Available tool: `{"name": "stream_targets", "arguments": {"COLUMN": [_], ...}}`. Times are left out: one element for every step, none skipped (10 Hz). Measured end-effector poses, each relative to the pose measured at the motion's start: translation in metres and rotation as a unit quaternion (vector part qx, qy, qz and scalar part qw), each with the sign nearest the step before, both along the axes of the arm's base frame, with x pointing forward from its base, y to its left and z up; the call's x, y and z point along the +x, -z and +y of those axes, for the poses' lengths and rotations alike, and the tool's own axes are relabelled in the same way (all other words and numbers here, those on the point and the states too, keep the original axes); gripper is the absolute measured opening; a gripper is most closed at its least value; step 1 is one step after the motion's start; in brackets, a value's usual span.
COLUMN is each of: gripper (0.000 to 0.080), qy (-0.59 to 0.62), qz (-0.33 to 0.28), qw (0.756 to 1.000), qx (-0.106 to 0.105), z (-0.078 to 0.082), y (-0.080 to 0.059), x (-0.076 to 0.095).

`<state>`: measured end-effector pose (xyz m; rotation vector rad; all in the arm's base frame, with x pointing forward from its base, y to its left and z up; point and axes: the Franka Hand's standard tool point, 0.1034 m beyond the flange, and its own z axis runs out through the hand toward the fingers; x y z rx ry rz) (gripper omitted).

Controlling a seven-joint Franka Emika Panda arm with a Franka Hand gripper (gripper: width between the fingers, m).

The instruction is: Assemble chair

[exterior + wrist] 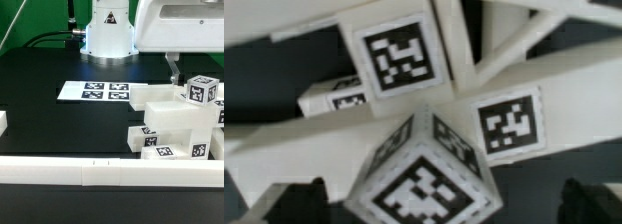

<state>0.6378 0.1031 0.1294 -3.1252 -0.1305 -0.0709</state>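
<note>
Jaws: the arm's two-finger gripper (441, 204) is standing wide, its dark fingertips (304, 203) flanking a white plastic cube with square tags (423, 180) without touching it, so nothing is being held.
Chair parts: the white blocky plastic chair pieces (170, 128) are sitting clustered on the black table (60, 130) at the exterior view's right, near the long white border rail (90, 176).
Why so: the gripper is hovering right over the cluster, probably lining up on the cube or leaving it resting among the blocks.
Frame: a white cross-braced frame (461, 45) is lying close beside the cube, seemingly propped on the blocks.
Marker board: the thin flat white marker board (95, 92) is lying farther back and to the left, well apart from the parts.
Hidden: the exterior view's edge is cutting off the far right of the cluster. The wrist view is blurring the joints, so whether the pieces are joined cannot be told.
</note>
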Motion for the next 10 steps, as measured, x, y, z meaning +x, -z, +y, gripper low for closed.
{"name": "stream_targets", "arguments": {"gripper": [0.0649, 0.0649, 0.0649, 0.0649, 0.0649, 0.0649, 0.0649, 0.0649, 0.0649, 0.0649], "qy": [-0.073, -0.122, -0.156, -0.189, -0.220, -0.235, -0.275, -0.280, -0.279, -0.257], "qz": [0.000, -0.001, -0.005, -0.005, -0.005, -0.004, -0.004, -0.003, -0.001, 0.003], "qw": [0.997, 0.992, 0.988, 0.982, 0.975, 0.972, 0.961, 0.960, 0.960, 0.966], "qx": [-0.003, -0.005, -0.007, -0.012, -0.015, -0.015, -0.017, -0.017, -0.017, -0.015], "z": [-0.0015, -0.0016, 0.0019, 0.0047, 0.0027, -0.0001, -0.0006, -0.0010, -0.0031, -0.0029], "y": [-0.0008, -0.0004, 0.0007, 0.0008, 0.0016, 0.0027, 0.0027, 0.0033, 0.0053, 0.0080], "x": [0.0006, 0.0005, -0.0002, -0.0009, -0.0011, -0.0018, -0.0018, -0.0023, -0.0041, -0.0067]}}
